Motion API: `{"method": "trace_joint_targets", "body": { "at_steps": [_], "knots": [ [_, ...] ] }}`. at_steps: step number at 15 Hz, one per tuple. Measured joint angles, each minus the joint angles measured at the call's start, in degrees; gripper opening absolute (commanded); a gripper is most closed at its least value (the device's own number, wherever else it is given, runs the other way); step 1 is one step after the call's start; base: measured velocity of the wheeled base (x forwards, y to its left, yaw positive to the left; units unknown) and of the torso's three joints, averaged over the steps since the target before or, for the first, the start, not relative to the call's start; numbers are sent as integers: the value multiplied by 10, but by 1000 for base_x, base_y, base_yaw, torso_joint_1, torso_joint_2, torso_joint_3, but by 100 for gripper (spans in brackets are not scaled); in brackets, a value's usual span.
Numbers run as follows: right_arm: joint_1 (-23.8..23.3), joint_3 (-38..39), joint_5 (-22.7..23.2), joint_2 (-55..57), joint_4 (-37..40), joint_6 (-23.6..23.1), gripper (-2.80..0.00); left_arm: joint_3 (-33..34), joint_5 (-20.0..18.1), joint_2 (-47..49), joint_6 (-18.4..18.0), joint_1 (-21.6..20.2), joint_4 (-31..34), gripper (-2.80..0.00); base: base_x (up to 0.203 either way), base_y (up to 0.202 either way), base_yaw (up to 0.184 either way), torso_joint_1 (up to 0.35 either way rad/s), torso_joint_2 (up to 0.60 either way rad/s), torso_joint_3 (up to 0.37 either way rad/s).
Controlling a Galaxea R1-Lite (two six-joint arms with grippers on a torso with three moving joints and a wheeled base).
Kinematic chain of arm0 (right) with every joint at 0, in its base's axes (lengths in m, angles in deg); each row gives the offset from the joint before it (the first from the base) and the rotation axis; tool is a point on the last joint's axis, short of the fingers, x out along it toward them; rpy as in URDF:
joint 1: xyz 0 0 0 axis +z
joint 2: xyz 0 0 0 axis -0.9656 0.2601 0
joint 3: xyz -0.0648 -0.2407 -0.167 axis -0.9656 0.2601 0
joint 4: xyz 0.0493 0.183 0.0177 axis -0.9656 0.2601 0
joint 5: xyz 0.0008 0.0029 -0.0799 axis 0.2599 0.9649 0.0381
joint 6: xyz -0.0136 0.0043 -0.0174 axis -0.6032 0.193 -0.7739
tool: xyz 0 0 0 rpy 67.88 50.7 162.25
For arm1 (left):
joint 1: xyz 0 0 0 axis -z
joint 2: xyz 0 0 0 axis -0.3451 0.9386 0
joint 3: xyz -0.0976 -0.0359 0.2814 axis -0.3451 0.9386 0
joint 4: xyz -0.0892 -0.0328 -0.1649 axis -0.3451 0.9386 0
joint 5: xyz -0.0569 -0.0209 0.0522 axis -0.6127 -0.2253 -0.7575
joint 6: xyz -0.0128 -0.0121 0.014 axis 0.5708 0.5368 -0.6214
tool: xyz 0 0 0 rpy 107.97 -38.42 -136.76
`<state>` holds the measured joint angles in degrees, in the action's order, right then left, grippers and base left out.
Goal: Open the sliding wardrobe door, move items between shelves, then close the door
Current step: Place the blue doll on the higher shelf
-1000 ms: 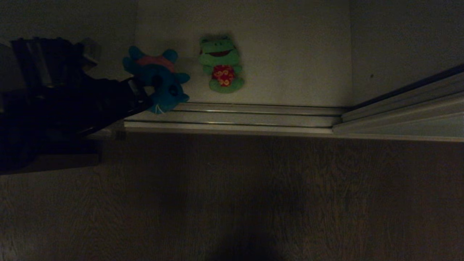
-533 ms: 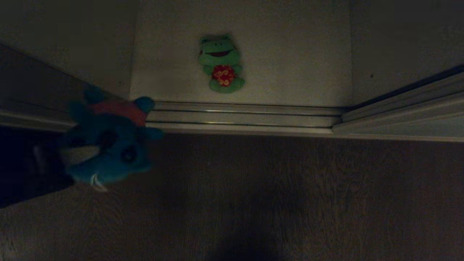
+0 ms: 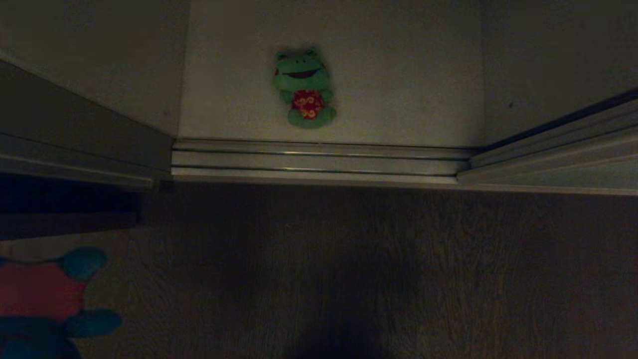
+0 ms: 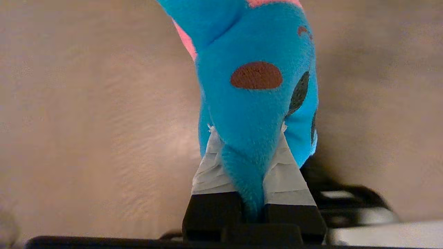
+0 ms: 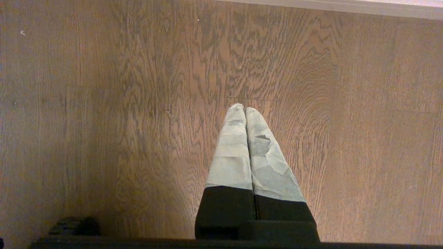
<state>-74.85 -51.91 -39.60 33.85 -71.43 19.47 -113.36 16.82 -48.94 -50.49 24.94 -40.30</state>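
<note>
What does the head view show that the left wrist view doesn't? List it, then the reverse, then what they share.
Head view only: the green plush toy lying on the white shelf behind the door tracks.
Left wrist view only: the left hand, shut on the toy's blue body.
Both: the teal-blue plush toy and the wooden floor.

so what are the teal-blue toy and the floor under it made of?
Teal-blue plush toy: soft fuzzy fabric, likely polyester plush; fine nap shows, and it dents between the left gripper fingers. Brown floor: wood-grain boards, matte; real wood or laminate, can't tell.
</note>
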Motion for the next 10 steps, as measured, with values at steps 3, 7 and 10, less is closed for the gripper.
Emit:
{"method": "trace_joint_targets", "body": {
  "at_steps": [3, 7, 10],
  "knots": [
    [0, 0, 0, 0, 0, 0, -280, 73, -20, -84, -61, -44, -15, -280, 0, 0, 0, 0, 0, 0],
    [0, 0, 0, 0, 0, 0, -280, 209, 0, -179, -107, -53, -123, -280, 0, 0, 0, 0, 0, 0],
    [0, 0, 0, 0, 0, 0, -280, 328, 50, -201, -114, -54, -286, -280, 0, 0, 0, 0, 0, 0]
  ]
}}
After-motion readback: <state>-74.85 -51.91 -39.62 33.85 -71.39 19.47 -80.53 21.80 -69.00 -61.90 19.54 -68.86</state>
